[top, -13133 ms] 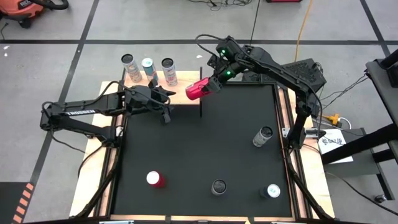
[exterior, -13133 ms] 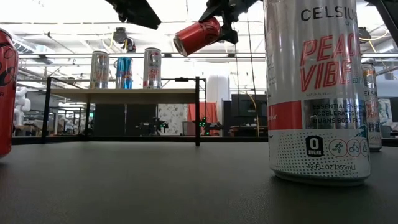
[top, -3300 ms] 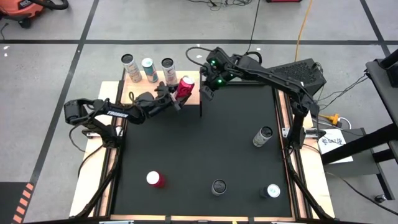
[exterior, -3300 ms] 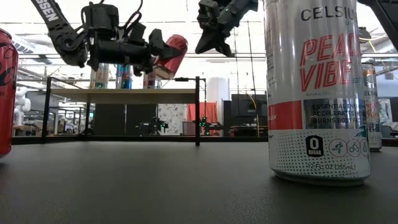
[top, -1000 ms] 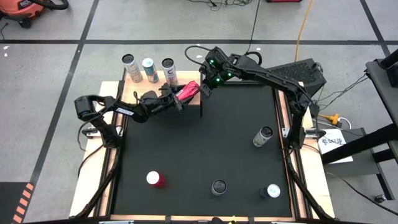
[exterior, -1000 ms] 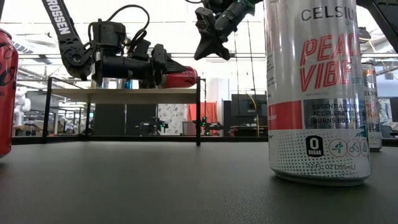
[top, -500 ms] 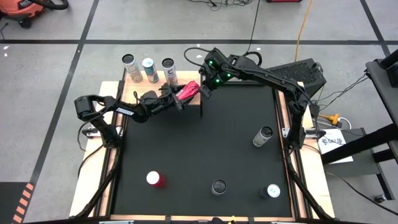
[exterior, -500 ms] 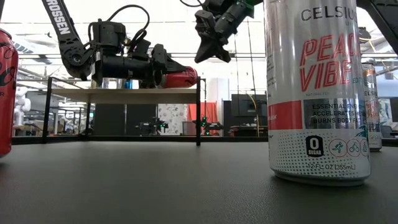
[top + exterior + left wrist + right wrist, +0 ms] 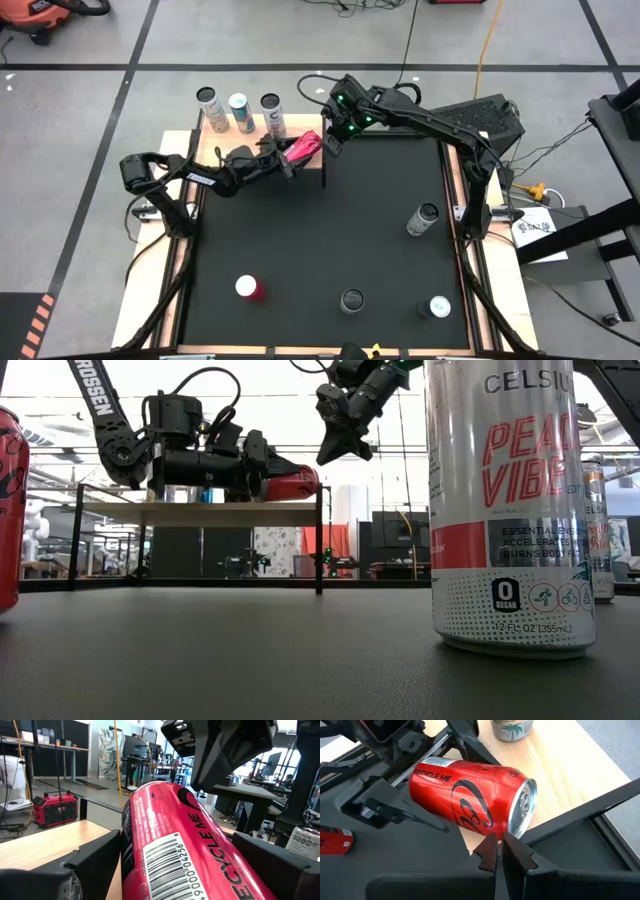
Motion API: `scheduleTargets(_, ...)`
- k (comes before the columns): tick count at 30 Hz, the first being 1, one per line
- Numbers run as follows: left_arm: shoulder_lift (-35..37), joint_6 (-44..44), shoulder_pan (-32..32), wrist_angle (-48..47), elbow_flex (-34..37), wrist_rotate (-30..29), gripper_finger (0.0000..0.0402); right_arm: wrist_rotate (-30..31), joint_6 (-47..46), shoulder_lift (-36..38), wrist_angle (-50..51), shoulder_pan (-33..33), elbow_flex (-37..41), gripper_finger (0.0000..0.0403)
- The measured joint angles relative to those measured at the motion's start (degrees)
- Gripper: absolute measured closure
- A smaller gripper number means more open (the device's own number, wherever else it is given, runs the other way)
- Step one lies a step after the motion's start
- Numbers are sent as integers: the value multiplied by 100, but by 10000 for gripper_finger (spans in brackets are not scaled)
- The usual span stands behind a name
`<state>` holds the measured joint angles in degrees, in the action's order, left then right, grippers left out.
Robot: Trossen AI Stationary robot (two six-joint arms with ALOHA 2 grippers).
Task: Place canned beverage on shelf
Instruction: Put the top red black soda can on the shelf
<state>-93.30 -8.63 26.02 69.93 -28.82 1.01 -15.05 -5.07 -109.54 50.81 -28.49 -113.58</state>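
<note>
Red can (image 9: 304, 147) lying sideways over the shelf's (image 9: 228, 146) right end, grasped by the left gripper (image 9: 291, 159) of an arm stretched level. Barcode and "CYCLE ME" lettering readable only in the wrist views (image 9: 180, 855). Right gripper (image 9: 331, 143) clenched on nothing, poised just beside the can's top. 3 cans (image 9: 240, 112) upright along the shelf; 4 more scattered on the black counter (image 9: 330, 240).

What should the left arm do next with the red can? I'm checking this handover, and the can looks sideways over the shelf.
Probably rotate the wrist to stand the can upright before lowering it. The left gripper holds the red can lying on its side above the shelf, while three cans already stand there. The right gripper hangs shut just beside it, holding nothing.
</note>
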Motion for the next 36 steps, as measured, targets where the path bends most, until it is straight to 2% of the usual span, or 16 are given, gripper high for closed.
scheduleTargets(10, 0, 1, 0, 0, 0, 75, 26, -26, 340, -2, 6, 0, 0, 304)
scheduleTargets(16, 0, 14, 25, -20, 0, 286, 26, -741, 480, 0, 23, -7, 0, 242)
scheduleTargets(19, 0, 3, 56, -24, 0, 347, 26, -779, 549, -1, 14, -5, 0, 220)
scheduleTargets(26, -2, 5, 79, -54, 0, 382, 26, -782, 396, -211, 30, -42, -1, 197)
scheduleTargets(36, -7, 16, 210, -343, -24, 505, 26, -459, 435, -365, 53, -40, 13, 195)
